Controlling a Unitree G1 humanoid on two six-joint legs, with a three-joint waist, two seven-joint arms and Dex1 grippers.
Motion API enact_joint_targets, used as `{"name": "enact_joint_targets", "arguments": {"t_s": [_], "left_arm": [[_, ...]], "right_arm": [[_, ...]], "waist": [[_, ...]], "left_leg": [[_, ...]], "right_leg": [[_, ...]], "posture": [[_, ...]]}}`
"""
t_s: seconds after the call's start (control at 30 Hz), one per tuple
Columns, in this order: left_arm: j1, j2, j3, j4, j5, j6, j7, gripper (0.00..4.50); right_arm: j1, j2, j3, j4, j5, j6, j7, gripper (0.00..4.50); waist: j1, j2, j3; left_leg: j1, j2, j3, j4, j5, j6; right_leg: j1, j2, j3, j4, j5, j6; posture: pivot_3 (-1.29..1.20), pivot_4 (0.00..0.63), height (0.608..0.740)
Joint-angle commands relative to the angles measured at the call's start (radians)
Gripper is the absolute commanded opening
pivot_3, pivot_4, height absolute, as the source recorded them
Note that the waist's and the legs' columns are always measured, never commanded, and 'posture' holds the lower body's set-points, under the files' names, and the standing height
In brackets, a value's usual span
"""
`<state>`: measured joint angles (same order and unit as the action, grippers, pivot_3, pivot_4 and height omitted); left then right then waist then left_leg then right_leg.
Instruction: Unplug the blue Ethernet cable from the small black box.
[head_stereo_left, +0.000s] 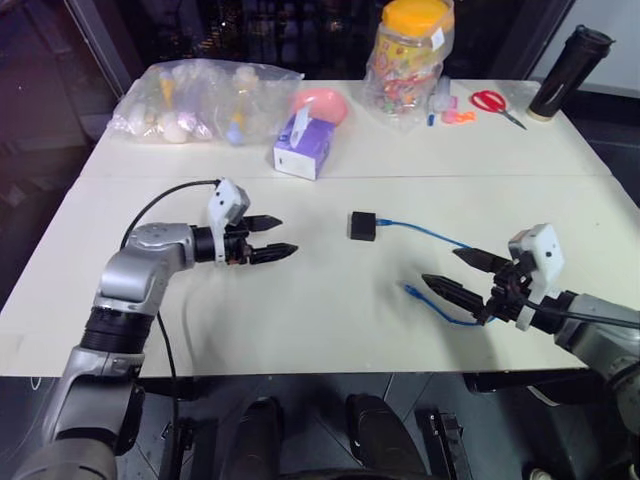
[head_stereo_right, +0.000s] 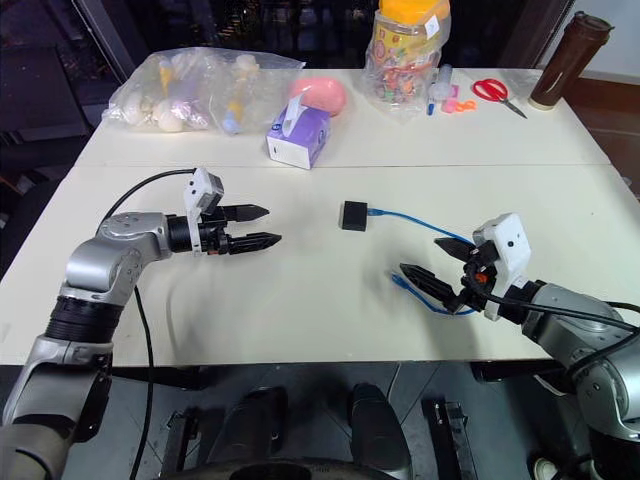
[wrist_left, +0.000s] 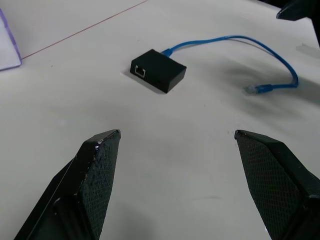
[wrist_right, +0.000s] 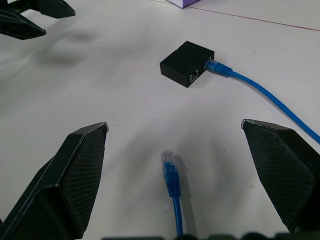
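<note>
Approach step: blue Ethernet cable (head_stereo_left: 430, 236) is plugged into small black box (head_stereo_left: 363, 226) mid-counter (head_stereo_left: 330, 300). Left gripper (head_stereo_left: 270, 238) and right gripper (head_stereo_left: 455, 275) flank it, jaws apart, empty. Next, likely: pin box, pinch plug, pull straight out

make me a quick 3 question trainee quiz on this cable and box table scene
1. True or false: the thin blue Ethernet cable is plugged into the small flat black plastic box.
2. Which gripper has the cable's loose plug lying between its fingers: A left, B right?
3. Fill in: both grippers are ___.

Key: 1 true; 2 B; 3 open, holding nothing.
</note>
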<state>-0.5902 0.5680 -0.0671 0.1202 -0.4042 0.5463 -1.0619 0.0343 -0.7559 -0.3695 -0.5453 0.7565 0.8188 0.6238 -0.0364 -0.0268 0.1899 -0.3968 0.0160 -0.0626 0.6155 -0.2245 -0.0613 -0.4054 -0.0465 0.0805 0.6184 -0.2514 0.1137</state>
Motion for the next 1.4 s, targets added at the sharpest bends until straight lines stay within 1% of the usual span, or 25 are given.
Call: {"name": "enact_joint_targets", "arguments": {"t_s": [0.03, 0.13, 0.6, 0.87, 1.0, 1.1, 1.13, 1.2, 1.23, 1.27, 1.33, 1.4], "left_arm": [[-0.008, 0.011, -0.009, -0.008, 0.001, -0.024, -0.041, 3.83], [-0.013, -0.002, 0.001, -0.008, -0.015, 0.003, -0.037, 3.83], [-0.005, -0.019, 0.004, 0.003, 0.004, -0.016, -0.016, 3.83], [-0.045, -0.025, -0.002, 0.059, 0.028, -0.055, -0.024, 3.83], [-0.097, -0.020, -0.026, 0.125, 0.064, -0.114, -0.067, 3.83], [-0.165, 0.027, -0.061, 0.164, 0.070, -0.122, -0.195, 3.83], [-0.200, 0.054, -0.075, 0.175, 0.071, -0.112, -0.251, 3.83], [-0.248, 0.089, -0.090, 0.190, 0.070, -0.098, -0.320, 3.83], [-0.264, 0.100, -0.094, 0.196, 0.069, -0.093, -0.341, 3.83], [-0.274, 0.112, -0.090, 0.193, 0.067, -0.090, -0.352, 3.83], [-0.282, 0.127, -0.083, 0.185, 0.066, -0.087, -0.358, 3.83], [-0.274, 0.132, -0.071, 0.160, 0.059, -0.076, -0.346, 3.83]], "right_arm": [[-0.012, -0.007, -0.006, -0.021, -0.019, -0.032, -0.007, 4.50], [-0.022, -0.004, 0.007, -0.015, -0.031, -0.037, -0.010, 4.50], [-0.037, -0.003, 0.034, 0.001, -0.065, -0.059, -0.008, 4.50], [-0.056, -0.008, 0.048, 0.027, -0.094, -0.082, 0.007, 4.50], [-0.112, -0.007, 0.102, 0.082, -0.152, -0.131, 0.018, 4.50], [-0.235, -0.004, 0.215, 0.234, -0.266, -0.219, 0.048, 4.50], [-0.311, 0.005, 0.275, 0.341, -0.322, -0.266, 0.072, 4.50], [-0.429, 0.028, 0.351, 0.516, -0.390, -0.339, 0.118, 4.50], [-0.483, 0.043, 0.376, 0.599, -0.411, -0.371, 0.145, 4.50], [-0.570, 0.072, 0.407, 0.737, -0.442, -0.416, 0.179, 4.50], [-0.696, 0.114, 0.446, 0.946, -0.490, -0.489, 0.232, 4.50], [-0.793, 0.148, 0.469, 1.126, -0.527, -0.556, 0.283, 4.50]], "waist": [[-0.001, 0.000, 0.000], [-0.001, 0.000, 0.000], [0.000, 0.000, 0.000], [0.000, 0.000, 0.000], [0.000, 0.000, 0.000], [-0.007, 0.000, 0.000], [-0.011, 0.000, 0.000], [-0.015, 0.000, 0.001], [-0.015, 0.000, 0.001], [-0.017, 0.000, 0.001], [-0.021, 0.000, 0.001], [-0.026, 0.001, 0.001]], "left_leg": [[0.000, 0.000, 0.000, 0.000, 0.000, 0.000], [0.000, 0.000, 0.000, 0.000, 0.000, 0.000], [0.000, 0.000, 0.000, 0.000, 0.000, 0.000], [0.000, 0.000, 0.000, 0.001, 0.000, 0.000], [0.000, 0.000, 0.000, 0.001, 0.000, 0.000], [0.001, 0.000, 0.000, 0.001, 0.000, 0.000], [0.001, 0.000, 0.001, 0.001, 0.000, 0.000], [0.002, 0.000, 0.002, 0.001, 0.000, 0.000], [0.002, 0.000, 0.002, 0.001, 0.000, 0.000], [0.003, 0.000, 0.002, 0.001, 0.000, 0.000], [0.004, 0.000, 0.002, -0.001, 0.000, 0.000], [0.003, 0.000, 0.002, -0.001, 0.000, 0.000]], "right_leg": [[0.000, 0.000, 0.000, 0.000, 0.000, 0.000], [0.000, 0.000, 0.000, 0.000, 0.000, 0.000], [0.000, 0.000, 0.000, 0.001, 0.000, 0.000], [0.000, 0.000, 0.000, 0.001, 0.001, 0.002], [0.000, 0.000, 0.000, 0.001, 0.001, 0.002], [0.001, 0.000, 0.000, 0.001, 0.001, 0.002], [0.001, 0.000, 0.000, 0.001, 0.001, 0.002], [0.000, 0.000, 0.000, 0.002, 0.002, 0.001], [0.000, 0.000, 0.000, 0.002, 0.002, 0.000], [0.001, 0.001, 0.000, 0.002, 0.002, 0.001], [0.001, 0.001, 0.001, 0.002, 0.003, 0.003], [0.000, 0.001, 0.000, 0.002, 0.003, 0.004]], "posture": [[0.00, 0.150, 0.739], [0.00, 0.150, 0.739], [0.00, 0.150, 0.739], [0.00, 0.150, 0.739], [0.00, 0.150, 0.739], [0.00, 0.150, 0.739], [0.00, 0.150, 0.739], [0.00, 0.150, 0.739], [0.00, 0.150, 0.739], [0.00, 0.150, 0.739], [0.00, 0.150, 0.739], [0.00, 0.150, 0.739]]}}
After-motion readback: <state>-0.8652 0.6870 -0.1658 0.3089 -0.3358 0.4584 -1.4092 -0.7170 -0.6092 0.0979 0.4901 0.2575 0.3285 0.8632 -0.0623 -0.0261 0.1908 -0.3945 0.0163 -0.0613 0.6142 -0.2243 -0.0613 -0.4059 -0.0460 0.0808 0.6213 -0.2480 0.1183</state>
